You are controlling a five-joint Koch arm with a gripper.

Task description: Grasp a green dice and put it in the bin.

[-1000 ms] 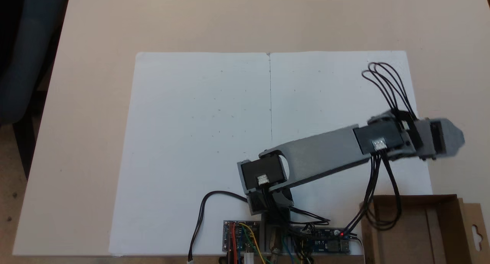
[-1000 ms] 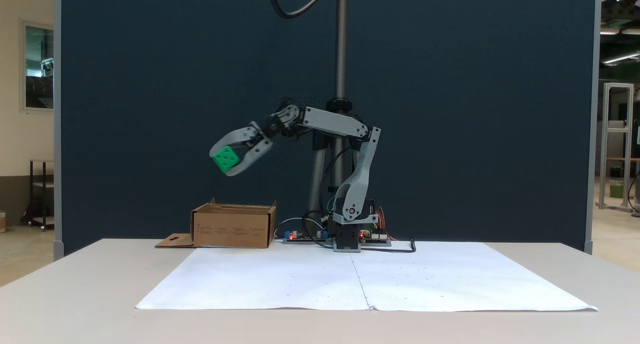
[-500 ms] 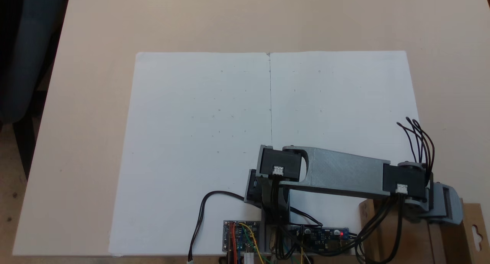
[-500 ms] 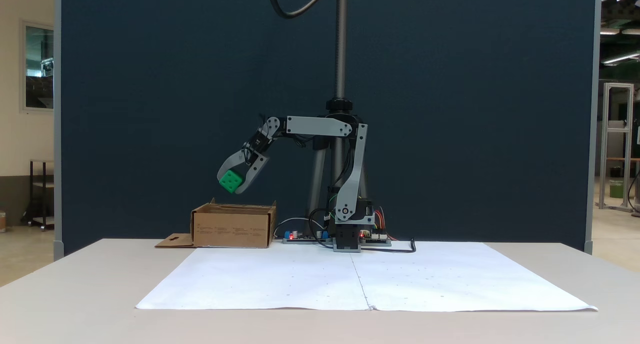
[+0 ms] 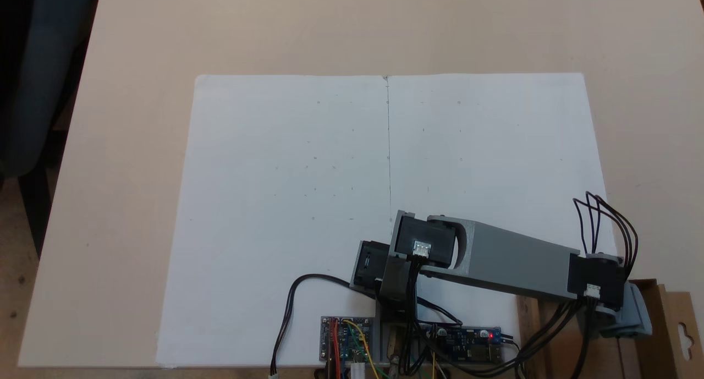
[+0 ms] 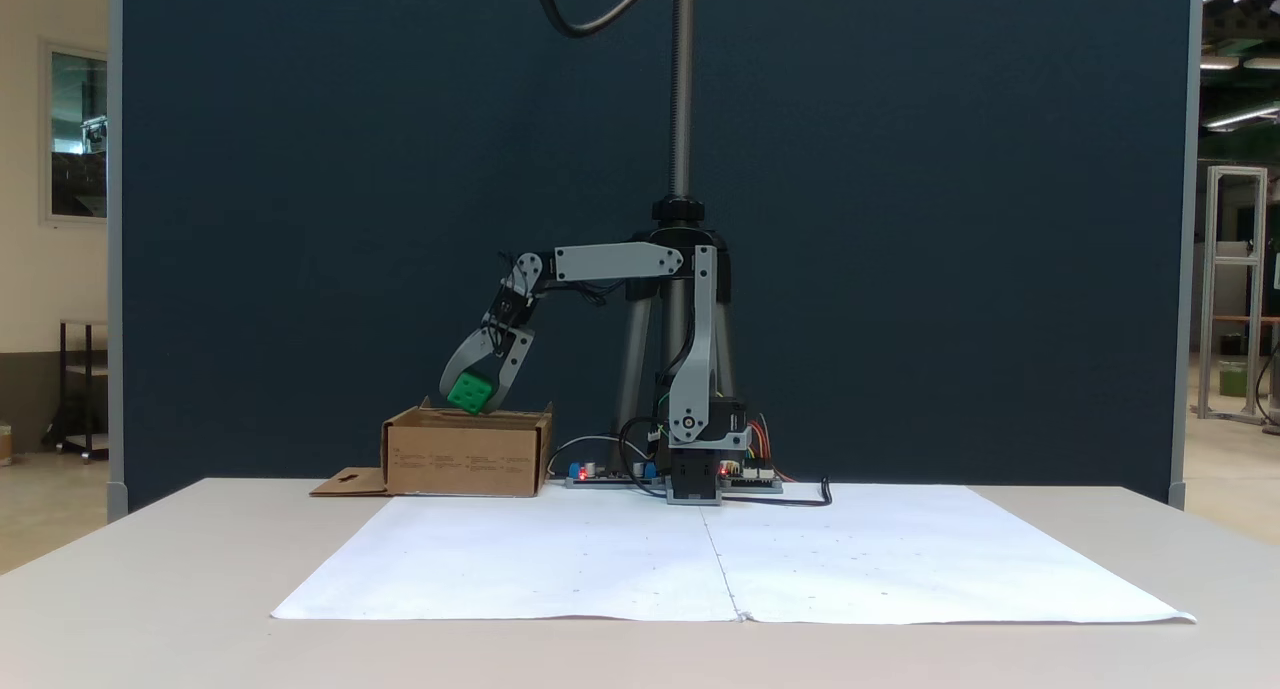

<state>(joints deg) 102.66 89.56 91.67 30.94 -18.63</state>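
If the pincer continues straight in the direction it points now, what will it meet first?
The pincer points down, shut on the green dice, just above the rim of the bin. Going straight on, it would probably enter the open box and meet its floor first, though depth is unclear.

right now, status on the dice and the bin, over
End effector shut on green dice. Dice hangs at the rim of the bin, not released. Nothing seen blocking the drop.

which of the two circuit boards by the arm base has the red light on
In the top-down fixed view, the blue board right of the arm's base, nearest the bin, shows the red light. The multicoloured-wire board shows none.
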